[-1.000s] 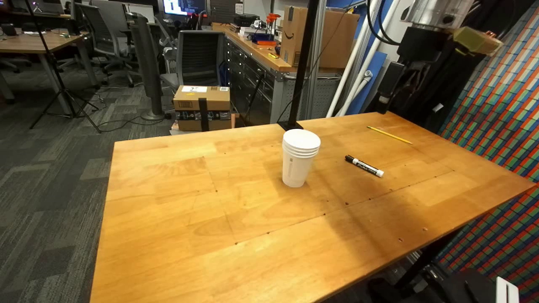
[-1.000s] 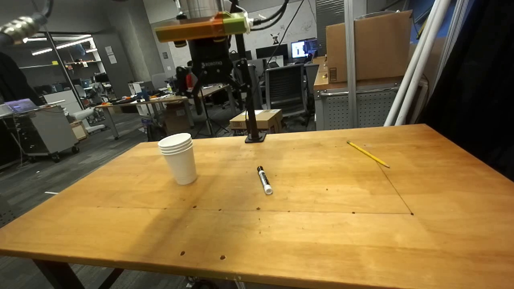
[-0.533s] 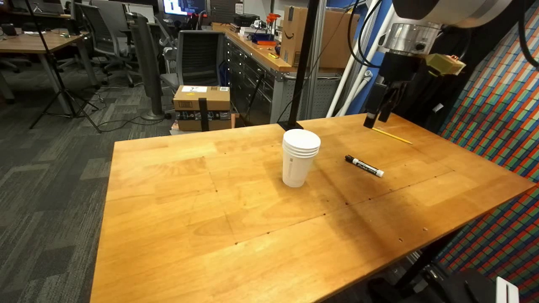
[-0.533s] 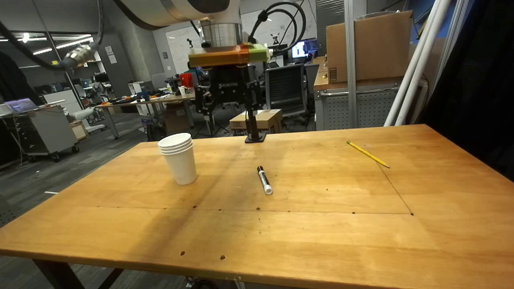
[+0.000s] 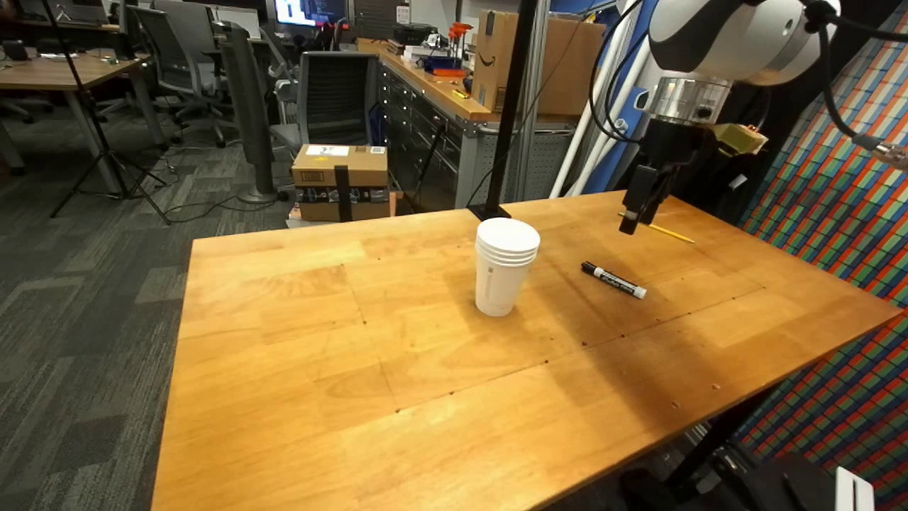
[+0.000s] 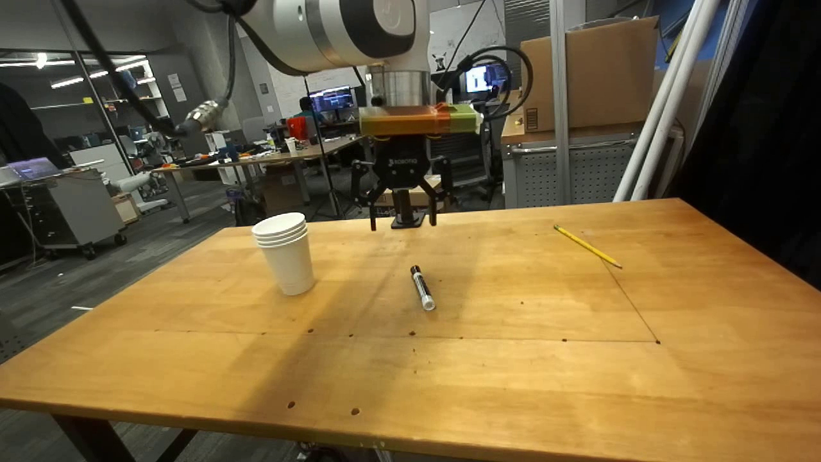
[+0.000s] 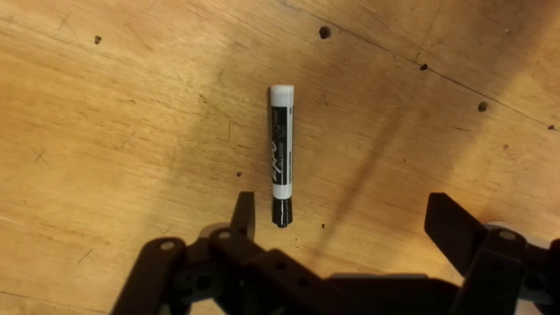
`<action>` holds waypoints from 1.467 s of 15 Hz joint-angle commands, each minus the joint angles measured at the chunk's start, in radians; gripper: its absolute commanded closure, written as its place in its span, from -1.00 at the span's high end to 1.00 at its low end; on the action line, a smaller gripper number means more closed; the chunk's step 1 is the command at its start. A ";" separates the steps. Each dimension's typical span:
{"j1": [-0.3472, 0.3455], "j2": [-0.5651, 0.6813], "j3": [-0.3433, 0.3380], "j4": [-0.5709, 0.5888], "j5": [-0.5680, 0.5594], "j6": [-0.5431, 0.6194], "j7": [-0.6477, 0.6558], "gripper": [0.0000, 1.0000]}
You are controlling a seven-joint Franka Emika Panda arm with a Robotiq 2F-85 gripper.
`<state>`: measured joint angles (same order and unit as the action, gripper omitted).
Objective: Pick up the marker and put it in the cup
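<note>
Wrist view, and the gripper (image 7: pixel 339 205) hangs over the desk (image 7: pixel 122 131), fingers wide apart, the marker (image 7: pixel 282 153) lying flat below, well in from every edge! In both exterior views the cup (image 6: pixel 287 264) stands upright, apart from the marker.

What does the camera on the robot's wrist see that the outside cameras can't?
Only the wrist view: the marker close enough to show its small print, which is too tiny to read from outside.

Only the exterior views: the yellow pencil, the big cardboard box, and the whole stack of white cups. Whether a bit of that stack peeks into the wrist view, I can't tell.

All three share: the marker lying on the wooden table, and the gripper, holding nothing.
</note>
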<state>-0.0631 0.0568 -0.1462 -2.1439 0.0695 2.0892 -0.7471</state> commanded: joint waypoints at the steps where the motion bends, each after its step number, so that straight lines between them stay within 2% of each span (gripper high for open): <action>1: -0.033 0.049 0.024 0.038 0.034 0.007 -0.083 1.00; 14: -0.059 0.144 0.068 0.023 0.022 0.080 -0.243 1.00; 17: -0.065 0.167 0.072 0.013 0.015 0.142 -0.257 1.00; 22: -0.065 0.189 0.084 -0.022 0.001 0.325 -0.237 1.00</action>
<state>-0.1116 0.2398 -0.0841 -2.1484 0.0816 2.3189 -0.9828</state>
